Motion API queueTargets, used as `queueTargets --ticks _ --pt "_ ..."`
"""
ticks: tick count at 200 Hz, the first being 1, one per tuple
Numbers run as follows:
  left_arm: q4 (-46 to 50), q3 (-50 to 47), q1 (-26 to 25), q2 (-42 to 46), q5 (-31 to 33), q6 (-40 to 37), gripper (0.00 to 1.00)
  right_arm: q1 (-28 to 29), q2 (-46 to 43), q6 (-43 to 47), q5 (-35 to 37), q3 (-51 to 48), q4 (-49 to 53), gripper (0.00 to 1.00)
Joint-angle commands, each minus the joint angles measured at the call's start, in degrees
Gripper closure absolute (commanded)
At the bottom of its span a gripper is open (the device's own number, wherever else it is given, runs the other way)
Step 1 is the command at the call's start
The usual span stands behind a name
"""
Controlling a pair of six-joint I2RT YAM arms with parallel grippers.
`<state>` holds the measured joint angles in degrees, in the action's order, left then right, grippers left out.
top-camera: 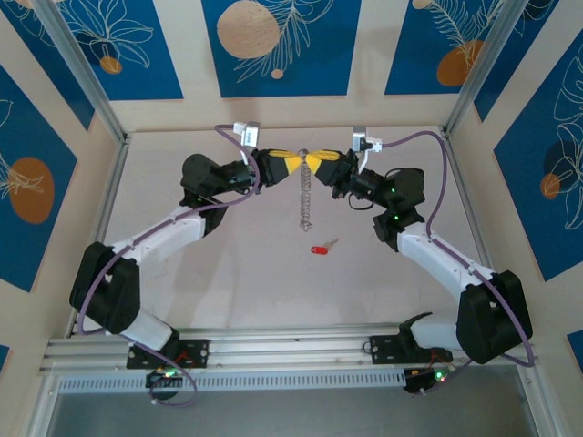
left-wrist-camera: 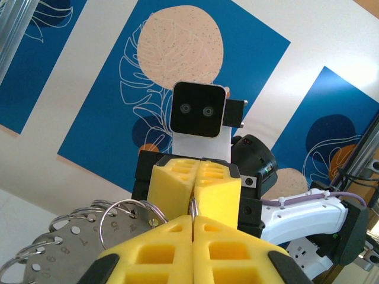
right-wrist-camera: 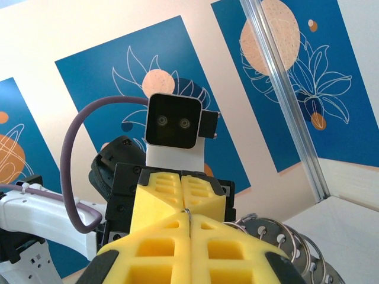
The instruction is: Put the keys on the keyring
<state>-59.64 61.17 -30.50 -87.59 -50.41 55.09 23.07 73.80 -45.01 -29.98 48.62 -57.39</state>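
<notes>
L gripper (left-wrist-camera: 193, 223), R gripper (right-wrist-camera: 188, 223) both pinched shut on hanging keyring (top-camera: 306, 198); key (top-camera: 319, 249) on table (top-camera: 228, 273) nearside, slightly R, stem diag far-R.

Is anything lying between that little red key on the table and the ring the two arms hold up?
Nothing visible does. The red key lies alone on the table, near the lower end of the hanging keyring, which the left gripper and right gripper both pinch.

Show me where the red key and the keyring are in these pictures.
red key (top-camera: 318, 249): top view, on its red head.
keyring (top-camera: 306, 196): top view, on its hanging middle part.
</notes>
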Motion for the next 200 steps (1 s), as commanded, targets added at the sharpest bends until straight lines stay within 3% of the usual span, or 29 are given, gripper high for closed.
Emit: queueTargets --ticks 1,54,74,89,124,164,200 --pt "-3.5 1.7 -0.1 -0.9 -2.6 0.4 0.97 0.0 0.5 0.2 1.7 -0.1 -2.3 1.0" --pt "-5.0 2.5 -0.2 -2.2 -3.7 0.1 1.0 -0.4 0.8 0.1 1.6 0.3 0.1 0.99" --pt "-2.3 2.8 -0.2 -1.6 -4.5 -2.9 1.0 -2.9 -0.8 -1.8 2.4 -1.3 1.2 0.62" --pt "1.9 3.2 -0.2 -0.6 -5.3 -7.2 1.0 -5.7 -3.3 -3.1 2.5 -3.1 2.4 0.51" --pt "17.6 4.9 -0.1 3.3 -8.5 -23.5 1.0 -10.8 -10.7 -0.3 -0.8 -4.5 13.5 0.49" --pt "38.4 9.4 -0.1 5.4 -11.4 -42.8 1.0 -12.6 -15.7 6.3 -8.6 -3.5 24.8 0.5" --pt "49.9 14.6 0.0 4.3 -13.5 -51.2 1.0 -12.3 -14.9 9.2 -15.9 -2.2 26.6 0.54"
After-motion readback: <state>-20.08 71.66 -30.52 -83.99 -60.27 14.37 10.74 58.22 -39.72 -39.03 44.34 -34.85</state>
